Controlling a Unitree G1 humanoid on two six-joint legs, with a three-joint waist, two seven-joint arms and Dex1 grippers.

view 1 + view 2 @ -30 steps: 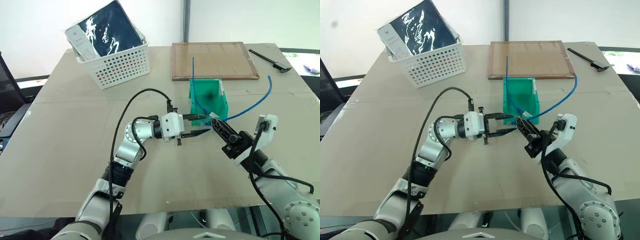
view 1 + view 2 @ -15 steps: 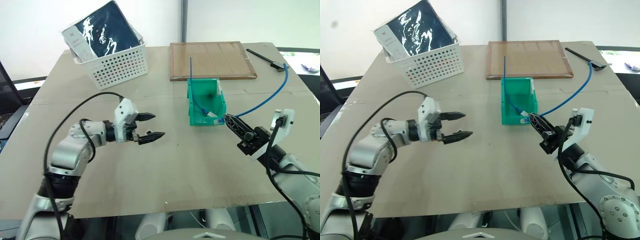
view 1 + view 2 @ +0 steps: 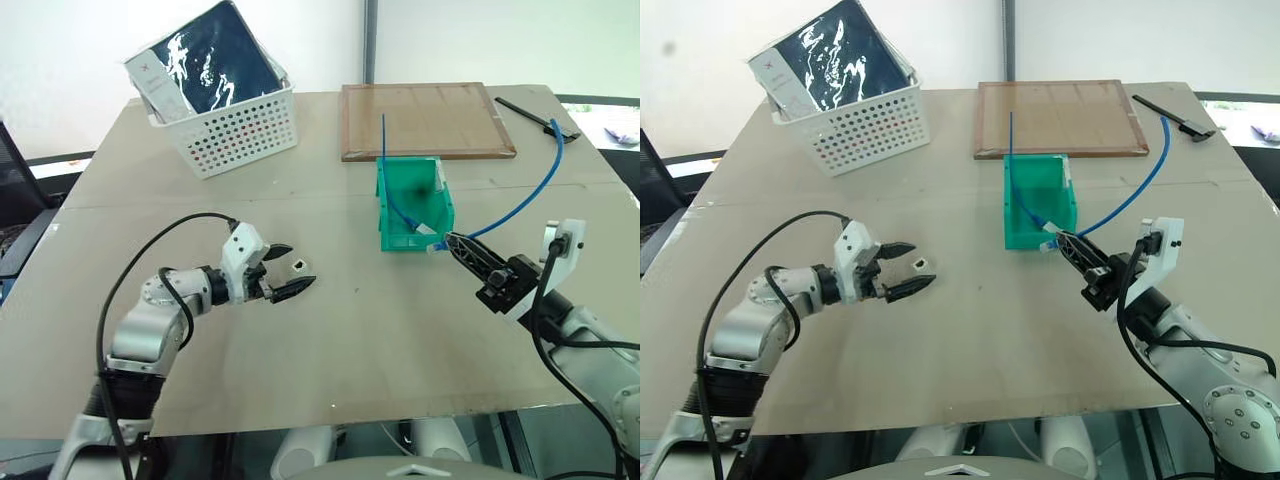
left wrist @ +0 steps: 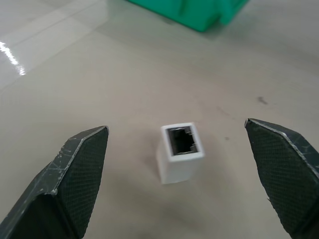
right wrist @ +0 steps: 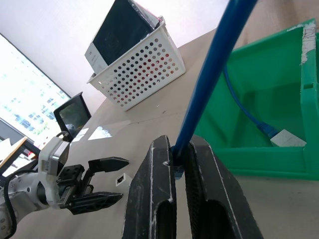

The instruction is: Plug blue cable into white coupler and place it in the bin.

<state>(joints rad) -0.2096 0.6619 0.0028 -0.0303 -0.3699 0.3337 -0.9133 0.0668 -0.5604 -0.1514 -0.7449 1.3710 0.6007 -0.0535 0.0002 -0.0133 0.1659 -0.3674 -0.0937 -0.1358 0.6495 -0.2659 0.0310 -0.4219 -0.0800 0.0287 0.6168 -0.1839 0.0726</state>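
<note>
1. While the left tool point(image 3: 292, 270) sits low over the tan worktop point(image 3: 400, 330) with its two black fingers spread wide, the white coupler point(image 4: 181, 153) stands on the worktop between the fingertips, touching neither, its dark socket facing the wrist camera.
2. On the robot's right, the right tool point(image 3: 455, 243) has its fingers pressed together, pinching the blue cable point(image 3: 530, 190) near its end, just beside the front corner of the bin point(image 3: 445, 205).
3. From that grip, the blue cable arcs up and away toward the far right of the worktop.
4. Green and translucent, the bin stands mid-worktop; inside it lies another blue cable point(image 3: 392, 205) with a white piece point(image 5: 287, 138) at its end.
5. Behind the bin lies a wooden board point(image 3: 427, 120).
6. At the far left stands a white perforated basket point(image 3: 240, 125) holding a dark packet point(image 3: 215, 55).
</note>
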